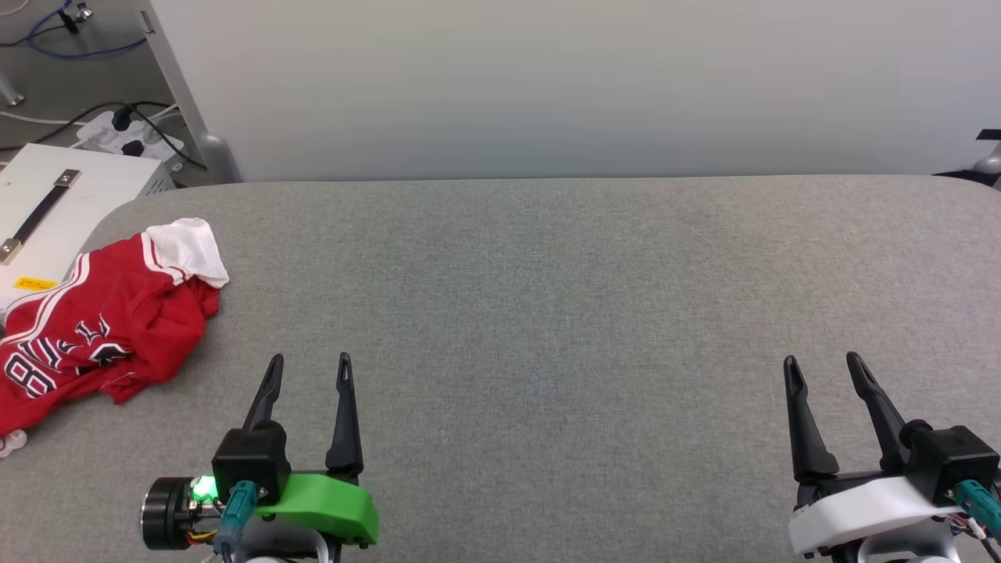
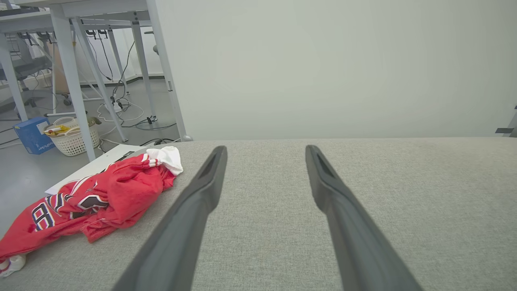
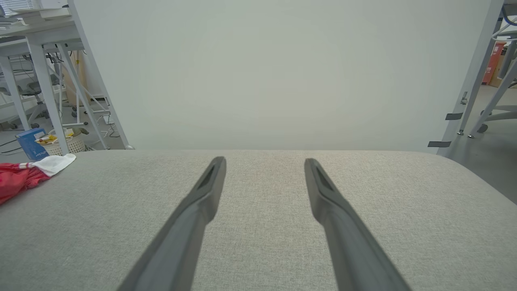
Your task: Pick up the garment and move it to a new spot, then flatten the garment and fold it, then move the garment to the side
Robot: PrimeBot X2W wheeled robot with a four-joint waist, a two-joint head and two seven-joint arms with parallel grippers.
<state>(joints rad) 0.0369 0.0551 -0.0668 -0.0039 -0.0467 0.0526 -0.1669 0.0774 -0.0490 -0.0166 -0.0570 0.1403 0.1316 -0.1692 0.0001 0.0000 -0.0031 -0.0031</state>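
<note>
While both arms hung well above the near edge of the grey padded table [image 1: 547,297], the left gripper [image 1: 310,358] and the right gripper [image 1: 822,360] each had their two long dark fingers spread wide. Both were empty, with their tips pointing away across the cloth surface.

Further out and to the left of the left gripper, apart from it, the garment [image 1: 102,328] lay in a crumpled heap at the table's left edge. Its black lettering faced up, and a white sleeve [image 1: 188,246] was bunched at its far end. Its outer part seemed to spill past the edge, though how far could not be told. The right gripper was well apart from it.

The shirt looked light, soft and limp. It would likely sag and bunch when lifted, drag a little on the textured cover, and take no harm from a firm pinch. The raised red fold nearest the left gripper seemed the easiest place to take hold. The striped seam by the sleeve looked better for spreading it out afterwards.

Beyond the heap stood a white box [image 1: 47,203] with a black strap, and a pale panel [image 1: 547,78] closed off the far side.
</note>
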